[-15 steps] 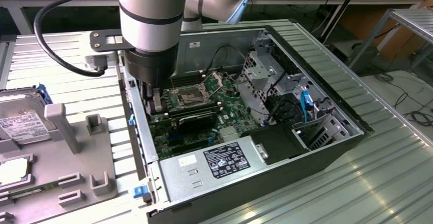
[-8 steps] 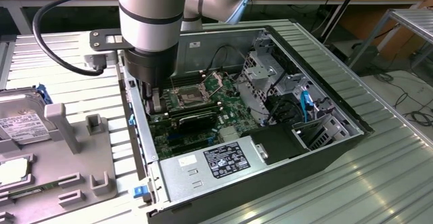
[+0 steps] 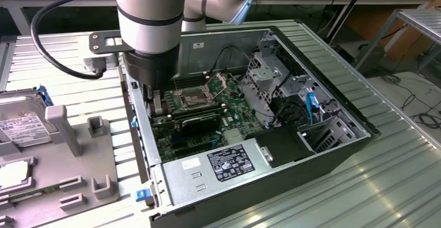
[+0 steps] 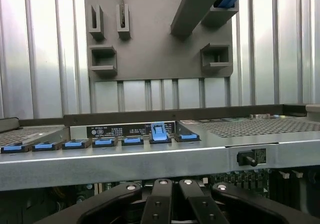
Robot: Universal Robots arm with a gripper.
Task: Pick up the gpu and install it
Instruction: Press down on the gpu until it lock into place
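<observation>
The gpu (image 3: pixel 200 119), a slim black card, stands on edge across the motherboard (image 3: pixel 231 91) inside the open computer case (image 3: pixel 344 109), just below the CPU socket (image 3: pixel 195 97). My gripper (image 3: pixel 160 107) reaches down into the case at the card's end by the exterior view's left wall, right above or touching it. In the wrist view the black fingers (image 4: pixel 160 204) of my gripper (image 4: pixel 174 206) stand pressed close together, shut. Their tips are hidden, so I cannot tell whether they pinch the card.
A row of blue slot clips (image 4: pixel 102 143) lines the case's wall, one clip (image 4: pixel 158 132) raised. The power supply (image 3: pixel 220 163) and drive cage (image 3: pixel 265 76) crowd the case. On the exterior view's left, a grey fixture plate (image 3: pixel 76 156) carries a hard drive (image 3: pixel 20 122) and a green memory stick (image 3: pixel 34 193).
</observation>
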